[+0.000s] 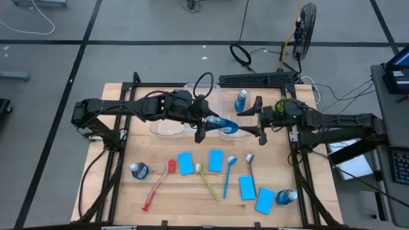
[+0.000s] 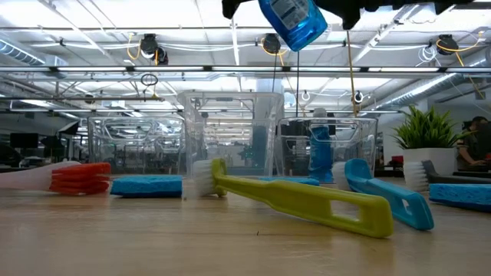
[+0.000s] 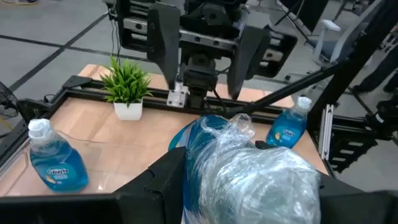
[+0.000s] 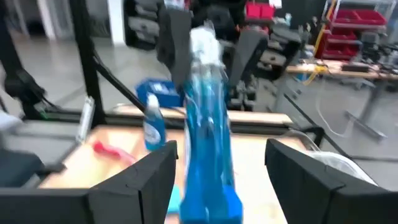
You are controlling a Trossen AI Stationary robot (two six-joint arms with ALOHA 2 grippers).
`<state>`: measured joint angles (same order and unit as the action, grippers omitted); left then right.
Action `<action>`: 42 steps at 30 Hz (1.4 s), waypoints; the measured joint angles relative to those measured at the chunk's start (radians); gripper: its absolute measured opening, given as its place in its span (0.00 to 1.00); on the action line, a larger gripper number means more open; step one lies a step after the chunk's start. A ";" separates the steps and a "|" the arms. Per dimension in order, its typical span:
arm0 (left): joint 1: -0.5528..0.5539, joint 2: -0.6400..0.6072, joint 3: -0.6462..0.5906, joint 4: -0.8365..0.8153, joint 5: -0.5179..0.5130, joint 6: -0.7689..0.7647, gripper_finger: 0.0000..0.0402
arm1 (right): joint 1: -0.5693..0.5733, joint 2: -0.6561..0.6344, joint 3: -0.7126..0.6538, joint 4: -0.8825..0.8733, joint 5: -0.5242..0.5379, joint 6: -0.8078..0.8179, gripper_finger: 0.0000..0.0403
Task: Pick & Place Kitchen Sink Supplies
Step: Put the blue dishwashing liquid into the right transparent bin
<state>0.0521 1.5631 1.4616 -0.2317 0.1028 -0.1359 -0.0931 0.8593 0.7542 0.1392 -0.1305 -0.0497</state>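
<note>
A small blue bottle [image 1: 223, 124] hangs high over the table's middle, with my left gripper [image 1: 206, 124] shut on it. My right gripper [image 1: 246, 123] faces it from the right, open. Its fingers [image 4: 134, 180] stand on either side of the bottle's base [image 4: 211, 202], apart from it. On the table's near half lie light-blue sponges [image 1: 186, 162], a red brush [image 1: 156, 185], a yellow-green brush [image 1: 206, 181], a blue brush [image 1: 229, 176] and a grey brush [image 1: 249, 163]. Two more bottles [image 1: 138, 170] [image 1: 285, 196] stand there upright. My left gripper pinches the bottle's cap end [image 3: 249, 168], wrapped in clear film, between its two fingers. The fingers come about level from the table's left and lie along the bottle. The bottle is lifted clear, lying tilted, its base toward my right gripper.
Clear bins [image 1: 169, 126] stand along the table's far half; one holds another blue bottle [image 1: 241, 101]. A small potted plant [image 3: 127, 84] stands at the far right, below my right arm. Bare wood lies between the bins and the row of supplies.
</note>
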 joint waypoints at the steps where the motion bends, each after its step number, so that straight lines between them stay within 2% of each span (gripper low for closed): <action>1: 0.000 0.000 0.000 -0.001 0.000 -0.001 0.43 | 0.005 0.009 0.015 -0.015 0.010 -0.011 0.59; 10: 0.000 0.000 0.000 -0.003 0.000 -0.002 0.43 | 0.043 0.087 0.098 -0.040 0.058 -0.034 0.72; 16: 0.000 0.000 0.000 -0.006 0.000 0.000 0.43 | 0.074 0.144 0.132 -0.044 0.080 -0.040 0.77; 27: 0.000 0.004 0.000 -0.005 0.000 0.004 0.43 | 0.076 0.199 0.145 -0.054 0.103 0.026 0.78; 42: -0.023 0.037 -0.001 -0.005 0.001 0.003 0.43 | 0.076 0.240 0.145 -0.041 0.074 0.142 0.77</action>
<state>0.0291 1.5997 1.4605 -0.2365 0.1036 -0.1333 -0.0166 1.0996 0.8989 0.0984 -0.0565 0.0924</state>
